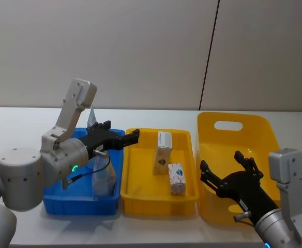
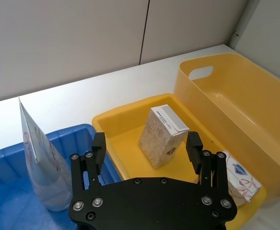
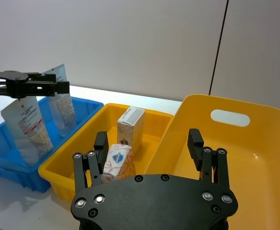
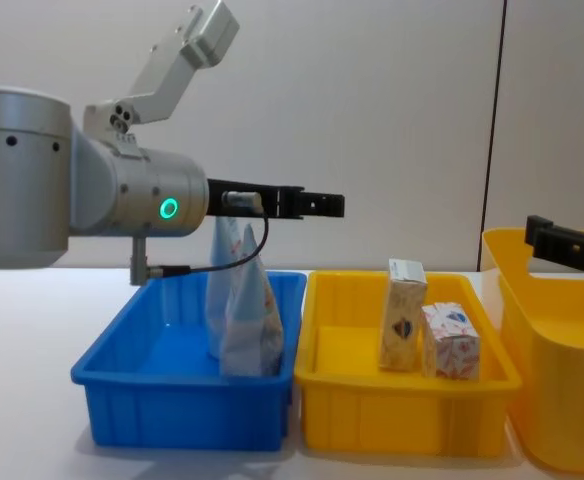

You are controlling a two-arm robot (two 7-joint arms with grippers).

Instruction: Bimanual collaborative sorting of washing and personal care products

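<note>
Two pale blue-white pouches stand in the blue bin [image 1: 78, 204]: one near its front [image 1: 103, 178] [image 4: 244, 315], the other behind it [image 3: 63, 103]. A taller beige carton [image 1: 163, 152] [image 2: 161, 134] and a squat white carton with a red-blue pattern [image 1: 177, 178] [image 3: 118, 160] stand in the middle yellow tray [image 1: 156, 199]. My left gripper [image 1: 121, 139] [image 2: 146, 143] hangs open above the seam between blue bin and tray, holding nothing. Over the big yellow bin [image 1: 267, 137], my right gripper [image 1: 228, 173] [image 3: 148, 140] is open and holds nothing either.
The three containers stand side by side near the white table's front edge: blue bin left, tray middle, tall handled yellow bin [image 4: 552, 400] right. A plain wall rises behind. Bare table [image 1: 16, 129] lies to the left and behind the bins.
</note>
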